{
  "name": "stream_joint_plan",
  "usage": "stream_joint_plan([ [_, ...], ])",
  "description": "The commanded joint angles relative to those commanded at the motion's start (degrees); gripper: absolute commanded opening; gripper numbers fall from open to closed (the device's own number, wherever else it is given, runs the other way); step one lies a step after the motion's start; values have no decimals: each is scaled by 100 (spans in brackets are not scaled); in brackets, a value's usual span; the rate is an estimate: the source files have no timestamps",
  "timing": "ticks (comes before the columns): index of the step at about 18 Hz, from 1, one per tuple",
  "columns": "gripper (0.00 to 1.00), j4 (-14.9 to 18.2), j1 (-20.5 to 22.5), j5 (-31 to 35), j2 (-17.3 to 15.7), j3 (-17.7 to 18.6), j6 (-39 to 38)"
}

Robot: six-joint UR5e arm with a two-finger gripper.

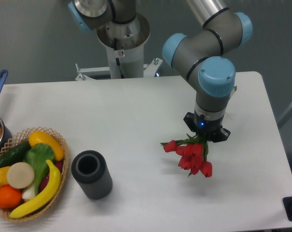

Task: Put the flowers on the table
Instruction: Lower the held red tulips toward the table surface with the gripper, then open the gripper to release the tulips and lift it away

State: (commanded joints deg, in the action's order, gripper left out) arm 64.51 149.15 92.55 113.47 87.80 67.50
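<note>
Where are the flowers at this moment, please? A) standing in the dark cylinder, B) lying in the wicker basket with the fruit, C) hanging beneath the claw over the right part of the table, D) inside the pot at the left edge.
C: the flowers hang directly under the claw above the bare table, far right of the dark cylinder and the wicker basket.

A gray room around my white table [112, 106].

I see a plain gray-blue wall [34, 43] behind the table. The same gray runs down the right side, and I cannot tell wall from floor there. A white metal frame [95, 71] sits just behind the far edge. A pale bar [291, 110] leans at the right. The light is soft and even.
</note>
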Motion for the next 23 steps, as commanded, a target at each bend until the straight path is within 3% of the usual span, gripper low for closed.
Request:
stream_joint_plan([
  [11,25,44,-17,-202,132,44,-17],
  [15,29,-18,-53,-246,185,342,-35],
  [18,39,-61,-9,-771,150,527,-70],
  [20,52,-184,-17,-940,106,658,-70],
  [22,100,-351,-26,-949,79,799,-192],
  [23,100,-465,-26,-941,79,826,-333],
])
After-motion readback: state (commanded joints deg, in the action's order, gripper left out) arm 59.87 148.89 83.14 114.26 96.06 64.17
